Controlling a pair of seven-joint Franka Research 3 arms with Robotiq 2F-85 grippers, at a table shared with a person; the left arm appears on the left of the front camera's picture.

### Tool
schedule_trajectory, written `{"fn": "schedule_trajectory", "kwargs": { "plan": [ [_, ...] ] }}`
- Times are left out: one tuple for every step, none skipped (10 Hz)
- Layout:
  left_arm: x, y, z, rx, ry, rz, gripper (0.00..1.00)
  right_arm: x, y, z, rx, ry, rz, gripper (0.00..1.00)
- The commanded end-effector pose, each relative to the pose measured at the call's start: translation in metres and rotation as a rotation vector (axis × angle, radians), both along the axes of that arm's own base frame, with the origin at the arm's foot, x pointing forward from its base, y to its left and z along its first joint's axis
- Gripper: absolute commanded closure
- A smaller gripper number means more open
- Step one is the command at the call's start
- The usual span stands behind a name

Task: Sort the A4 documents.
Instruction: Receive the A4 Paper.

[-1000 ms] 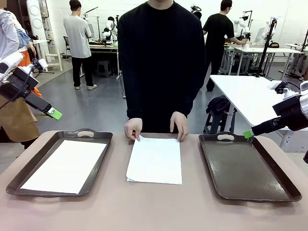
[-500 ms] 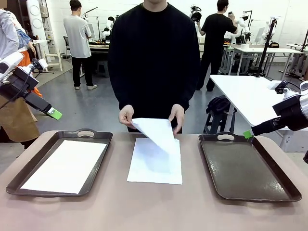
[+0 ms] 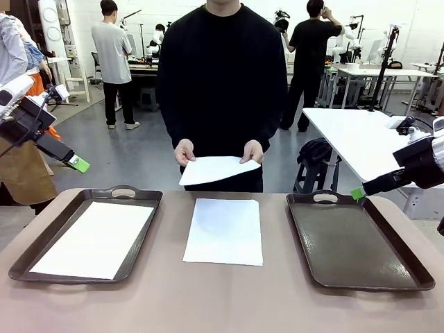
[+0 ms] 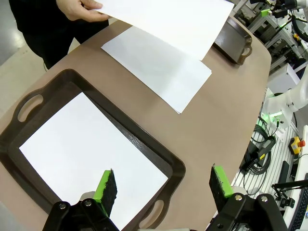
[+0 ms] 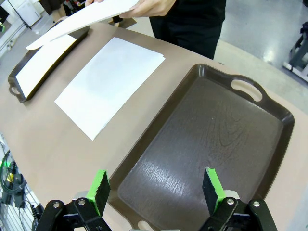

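Front view first: our left gripper [image 3: 78, 164] hangs off the left side of the table [image 3: 222, 298], up above the left tray [image 3: 123, 193]. Our right gripper [image 3: 358, 193] hovers just past the far right corner of the right tray [image 3: 361, 243]. Both are spread fully wide, empty, touching nothing.

In the left wrist view we look down between the green pads at the left tray, with a tray sheet [image 4: 82, 159] lying flat inside it. Right wrist view is the same deal, wide jaws over the bare right tray.

The person across from us holds one sheet [image 3: 218, 168] in the air, roughly level, over the table's far edge. One hand [image 3: 184, 151] grips one side and the other hand [image 3: 252, 150] the opposite side. The pile [image 3: 223, 231] lies flat on the table between the trays, touching neither.

A second ago both hands were down on the pile's far edge, with that sheet on top. Half a second ago it was halfway up, tilted steeply. Now it's clear of the pile. Our grippers haven't budged, and the tray sheet sits where it was.
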State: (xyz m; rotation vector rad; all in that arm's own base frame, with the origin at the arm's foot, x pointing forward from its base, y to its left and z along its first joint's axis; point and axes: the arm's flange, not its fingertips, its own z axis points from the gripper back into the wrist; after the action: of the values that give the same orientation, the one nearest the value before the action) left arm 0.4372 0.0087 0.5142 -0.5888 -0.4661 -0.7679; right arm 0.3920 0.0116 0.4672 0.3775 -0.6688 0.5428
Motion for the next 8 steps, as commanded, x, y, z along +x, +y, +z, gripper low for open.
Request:
{"fn": "schedule_trajectory", "kwargs": {
  "plan": [
    [-0.0003, -0.0007, -0.0005, 0.001, -0.003, -0.010, 0.00, 0.0027, 0.0002, -0.0032, 0.021, -0.003, 0.010, 0.00],
    [-0.0003, -0.0007, -0.0005, 0.001, -0.003, -0.010, 0.00, 0.0027, 0.0002, -0.0032, 0.021, -0.003, 0.010, 0.00],
    [-0.0003, -0.0007, -0.0005, 0.001, -0.003, -0.010, 0.00, 0.0027, 0.0002, -0.0032, 0.021, -0.003, 0.010, 0.00],
    [-0.0003, -0.0007, -0.0005, 0.001, -0.003, -0.010, 0.00, 0.0027, 0.0002, -0.0032, 0.021, -0.003, 0.010, 0.00],
    [-0.0003, -0.0007, -0.0005, 0.001, -0.003, -0.010, 0.00, 0.0027, 0.0002, -0.0032, 0.021, -0.003, 0.010, 0.00],
    [-0.0003, -0.0007, -0.0005, 0.001, -0.003, -0.010, 0.00, 0.0027, 0.0002, -0.0032, 0.021, -0.003, 0.010, 0.00],
    [-0.0003, -0.0007, -0.0005, 0.001, -0.003, -0.010, 0.00, 0.0027, 0.0002, -0.0032, 0.021, -0.003, 0.010, 0.00],
    [-0.0003, -0.0007, -0.0005, 0.001, -0.003, -0.010, 0.00, 0.0027, 0.0002, -0.0032, 0.021, -0.003, 0.010, 0.00]
  ]
}}
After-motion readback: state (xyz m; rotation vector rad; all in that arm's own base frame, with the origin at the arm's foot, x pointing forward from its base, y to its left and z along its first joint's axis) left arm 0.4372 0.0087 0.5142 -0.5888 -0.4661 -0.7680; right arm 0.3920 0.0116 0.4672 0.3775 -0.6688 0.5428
